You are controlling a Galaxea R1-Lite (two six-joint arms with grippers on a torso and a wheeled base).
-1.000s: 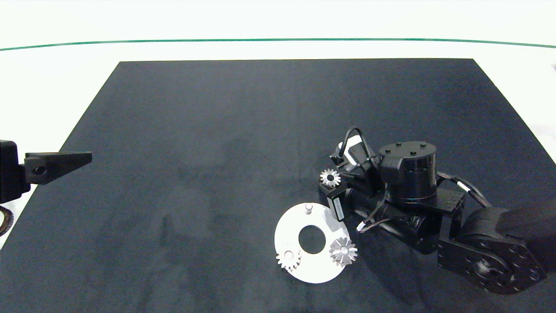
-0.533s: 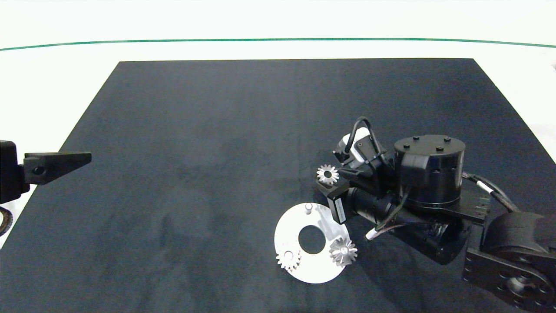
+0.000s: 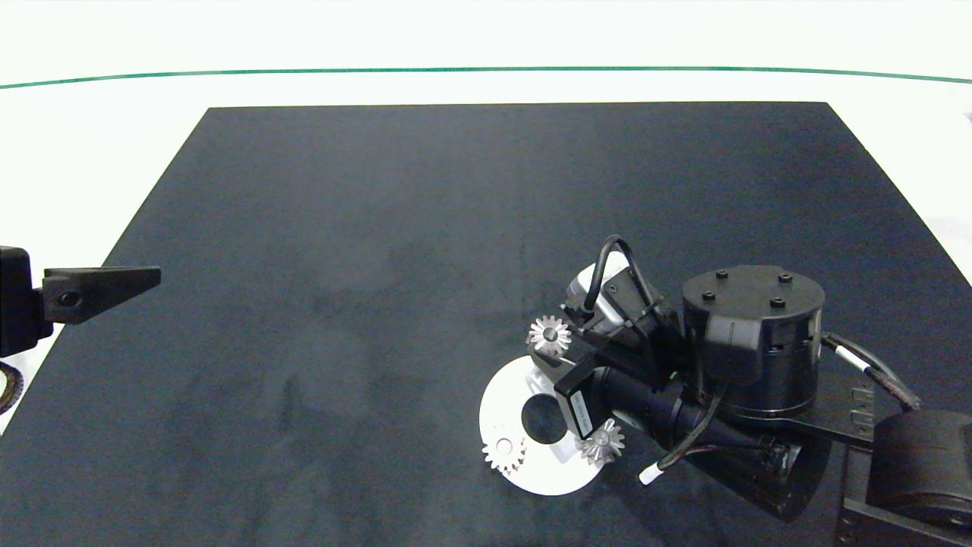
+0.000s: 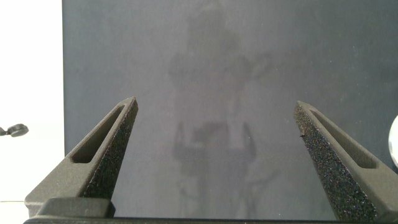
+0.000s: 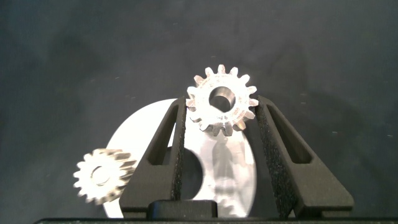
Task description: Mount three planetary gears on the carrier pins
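Note:
My right gripper point(image 3: 551, 346) is shut on a small silvery planetary gear point(image 3: 549, 335), held just above the far rim of the white disc point(image 3: 500, 403). In the right wrist view this gear point(image 5: 222, 101) sits clamped between the fingertips of the right gripper point(image 5: 222, 106), over the disc point(image 5: 144, 134). A second gear point(image 3: 504, 453) sits on a carrier pin at the disc's front left, also seen as the blurred gear point(image 5: 102, 176). A third gear point(image 3: 604, 442) at the front right is partly covered by my wrist. The far pin is hidden. My left gripper point(image 3: 106, 285) is parked open at the left edge.
A black mat point(image 3: 380, 266) covers the white table. The left wrist view shows the open left gripper point(image 4: 216, 106) over bare mat, with a sliver of the disc point(image 4: 394, 144) at one edge. My bulky right arm point(image 3: 752, 365) fills the mat's front right.
My right gripper has carried its gear left and toward the front, from beside the disc to over its far rim. The wrist now hides the far pin. The left arm stayed still.

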